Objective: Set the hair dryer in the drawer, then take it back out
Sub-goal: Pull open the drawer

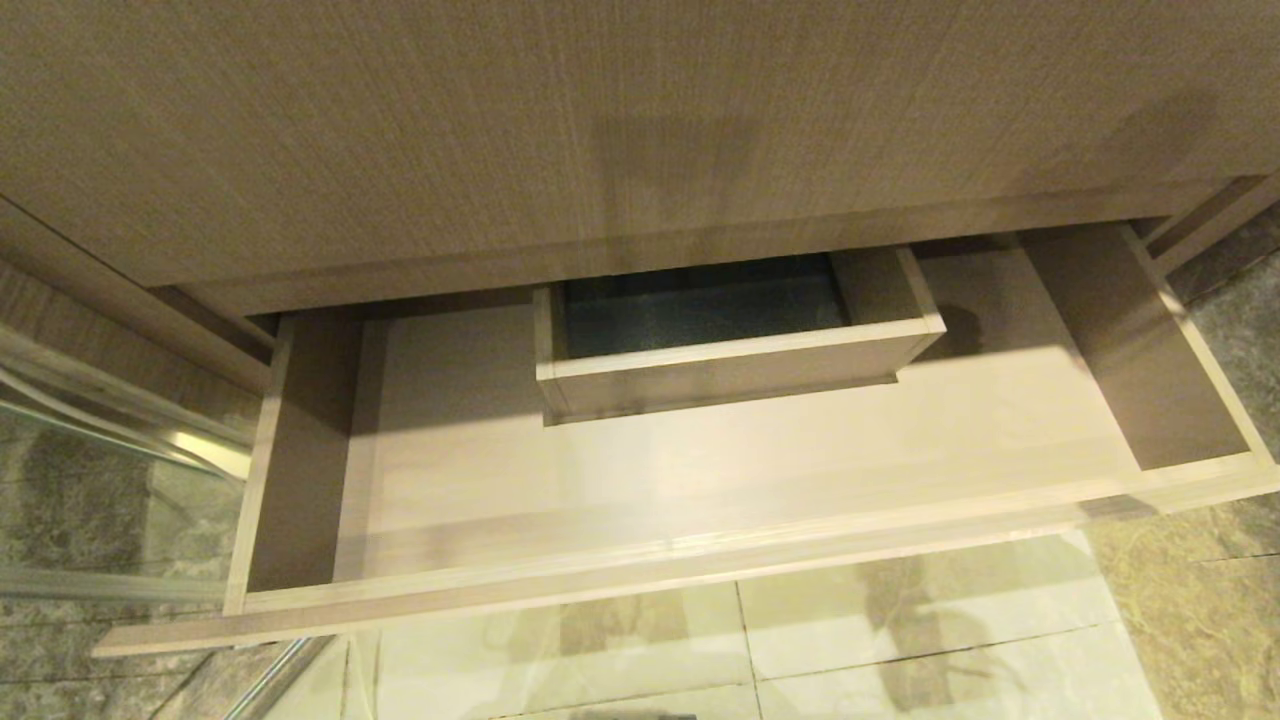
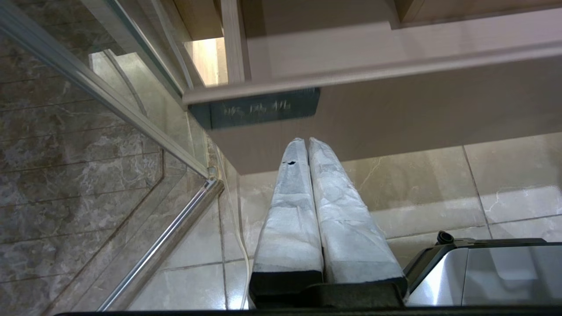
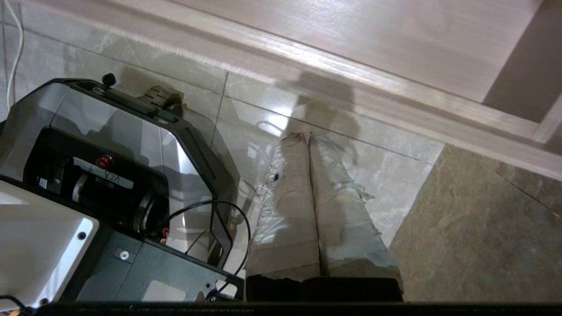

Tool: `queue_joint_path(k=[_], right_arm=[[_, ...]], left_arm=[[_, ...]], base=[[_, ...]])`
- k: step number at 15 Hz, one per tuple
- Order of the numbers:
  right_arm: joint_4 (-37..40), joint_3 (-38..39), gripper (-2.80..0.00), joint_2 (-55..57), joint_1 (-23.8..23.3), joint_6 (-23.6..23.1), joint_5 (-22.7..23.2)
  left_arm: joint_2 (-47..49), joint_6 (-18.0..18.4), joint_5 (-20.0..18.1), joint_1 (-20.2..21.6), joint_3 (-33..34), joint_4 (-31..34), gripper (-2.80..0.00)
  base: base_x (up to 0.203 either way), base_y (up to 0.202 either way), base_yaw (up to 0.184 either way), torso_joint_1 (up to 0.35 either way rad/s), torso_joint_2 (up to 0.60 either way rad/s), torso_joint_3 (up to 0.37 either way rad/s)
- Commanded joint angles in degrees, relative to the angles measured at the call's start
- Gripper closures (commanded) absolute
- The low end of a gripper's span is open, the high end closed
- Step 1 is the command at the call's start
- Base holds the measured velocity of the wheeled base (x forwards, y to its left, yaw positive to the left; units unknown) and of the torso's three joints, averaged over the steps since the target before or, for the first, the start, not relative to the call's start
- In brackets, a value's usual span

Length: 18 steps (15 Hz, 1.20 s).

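The wood-grain drawer (image 1: 300,450) stands pulled out under the cabinet in the head view, with only bare boards on its floor. A boxed cut-out (image 1: 740,360) sits at its back middle. No hair dryer shows in any view. Neither arm appears in the head view. My left gripper (image 2: 306,141) is shut with nothing in it, low over the floor just under the drawer front (image 2: 395,114) near its dark label (image 2: 263,107). My right gripper (image 3: 307,136) is also shut on nothing, above the floor tiles in front of the drawer's front edge (image 3: 333,74).
A glass panel with a metal rail (image 1: 120,450) stands at the drawer's left. The robot's base (image 3: 105,166) sits on the pale floor tiles (image 1: 900,640) below the drawer. Darker stone flooring (image 3: 483,245) lies to the right. A white cable (image 3: 15,48) runs along the floor.
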Motion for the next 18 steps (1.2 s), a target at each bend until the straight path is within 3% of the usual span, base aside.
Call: queue_joint_path(k=[1, 13, 18], right_arm=[[1.64, -3.66, 0.00, 1.55, -1.23, -0.15, 0.00], [1.74, -27.27, 0.00, 9.17, -2.94, 0.12, 0.08], [1.10, -30.36, 0.00, 9.36, -5.00, 0.03, 0.15]], left_arm=[[0.05, -0.01, 0.00, 0.01, -0.01, -0.03, 0.00], [0.04, -0.01, 0.00, 0.01, -0.01, -0.03, 0.00], [0.02, -0.01, 0.00, 0.01, -0.01, -0.03, 0.00]], base=[[0.000, 0.000, 0.000, 0.000, 0.00, 0.000], [0.000, 0.000, 0.000, 0.000, 0.00, 0.000], [0.000, 0.000, 0.000, 0.000, 0.00, 0.000]])
